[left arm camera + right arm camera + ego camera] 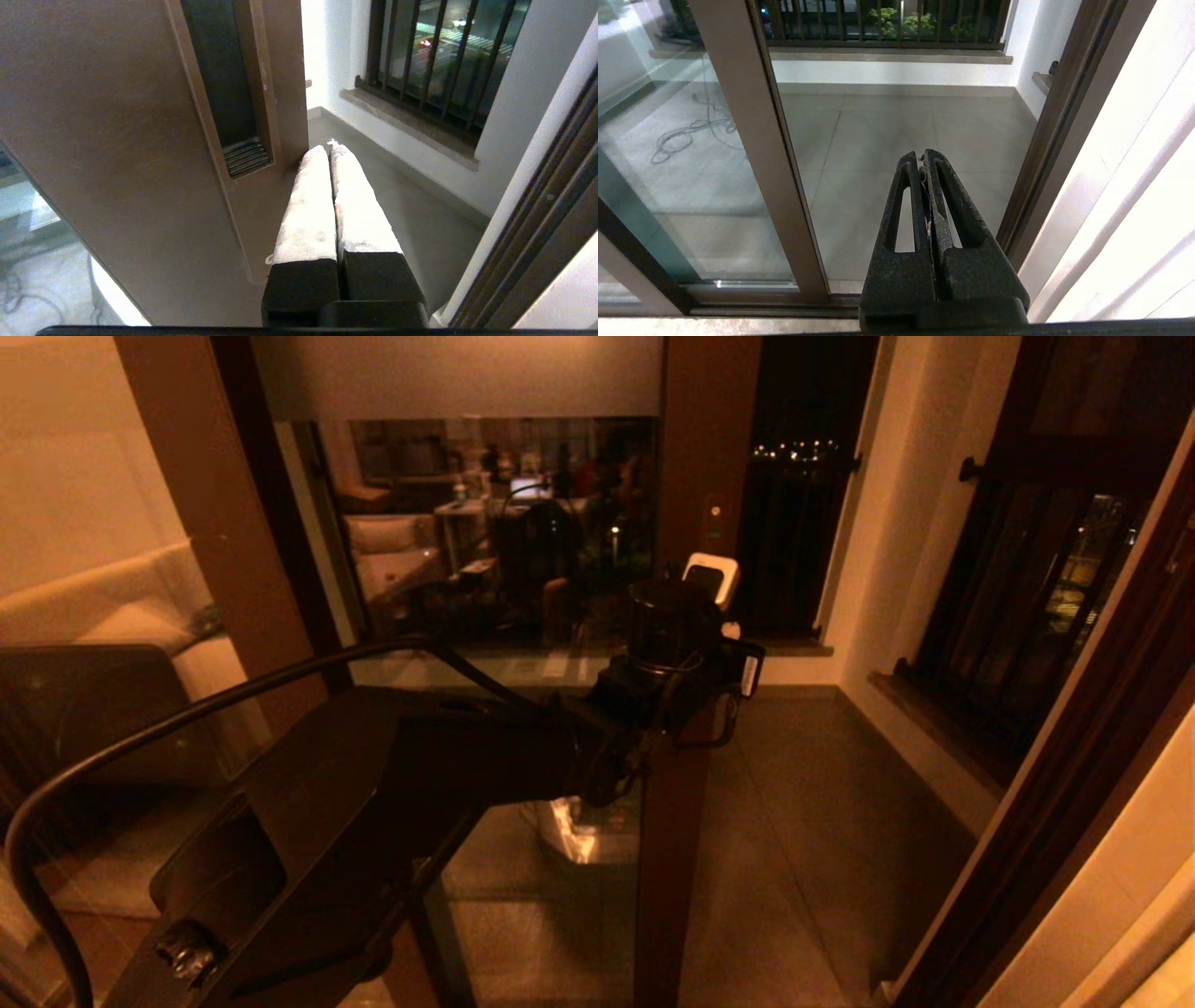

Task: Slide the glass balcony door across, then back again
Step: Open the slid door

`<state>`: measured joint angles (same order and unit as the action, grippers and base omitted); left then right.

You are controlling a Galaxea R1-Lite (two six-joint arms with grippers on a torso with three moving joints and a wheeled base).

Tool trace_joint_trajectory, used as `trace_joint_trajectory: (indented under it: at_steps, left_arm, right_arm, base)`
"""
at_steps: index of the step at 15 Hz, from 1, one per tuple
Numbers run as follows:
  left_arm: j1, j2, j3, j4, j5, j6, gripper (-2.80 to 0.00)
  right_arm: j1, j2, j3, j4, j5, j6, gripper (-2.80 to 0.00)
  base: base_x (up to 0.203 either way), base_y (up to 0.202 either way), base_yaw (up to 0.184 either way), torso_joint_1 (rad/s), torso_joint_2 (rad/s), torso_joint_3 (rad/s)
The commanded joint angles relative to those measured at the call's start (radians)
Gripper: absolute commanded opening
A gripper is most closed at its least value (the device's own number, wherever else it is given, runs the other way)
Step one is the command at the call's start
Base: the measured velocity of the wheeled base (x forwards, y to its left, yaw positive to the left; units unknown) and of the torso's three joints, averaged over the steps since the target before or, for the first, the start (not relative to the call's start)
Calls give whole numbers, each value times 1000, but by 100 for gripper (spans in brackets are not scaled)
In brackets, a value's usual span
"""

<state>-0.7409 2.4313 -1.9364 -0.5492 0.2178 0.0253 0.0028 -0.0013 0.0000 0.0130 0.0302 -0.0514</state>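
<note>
Plainly brown-framed, the glass balcony door [117, 140] bears a dark handle slot [224, 84] — left end effector [327, 149] closed, empty.

Glass balcony door [485, 551], brown frame, upright, partly open (frosted top)

Left gripper [329, 147] apparently beside door stile [140, 116]

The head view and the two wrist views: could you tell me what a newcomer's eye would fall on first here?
First the left arm, reaching across the middle of the head view to the brown stile of the glass balcony door. Its left gripper is shut, white-wrapped fingertips at the stile's edge beside the dark handle slot. Then the open gap to the right, showing the balcony floor and the barred window; the right gripper hangs low, shut, facing that gap.
</note>
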Motion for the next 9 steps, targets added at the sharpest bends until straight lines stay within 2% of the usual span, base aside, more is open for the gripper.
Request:
trace_joint_trajectory:
  at_steps: [1,3,4,5,7,9]
  left_arm:
    - [3,2,0,-3,12,1,-280]
    - [3,-4,0,-4,30,2,-280]
    - [2,-10,0,-4,61,3,-280]
    - [0,-13,0,-3,97,20,-280]
    - [0,-7,0,-21,141,93,-280]
    - [1,-1,0,-50,151,97,-280]
  right_arm:
    - [0,1,0,-1,0,-1,-280]
    - [0,1,0,-1,0,-1,-280]
    - [0,1,0,0,0,-1,-280]
    - [0,1,0,-1,0,-1,-280]
    - [0,1,0,-1,0,-1,-280]
    - [0,1,0,0,0,-1,-280]
  base:
    - [0,0,0,0,0,0]
    - [0,0,0,0,0,0]
    - [0,0,0,0,0,0]
    - [0,0,0,0,0,0]
    - [0,0,0,0,0,0]
    - [0,0,0,0,0,0]
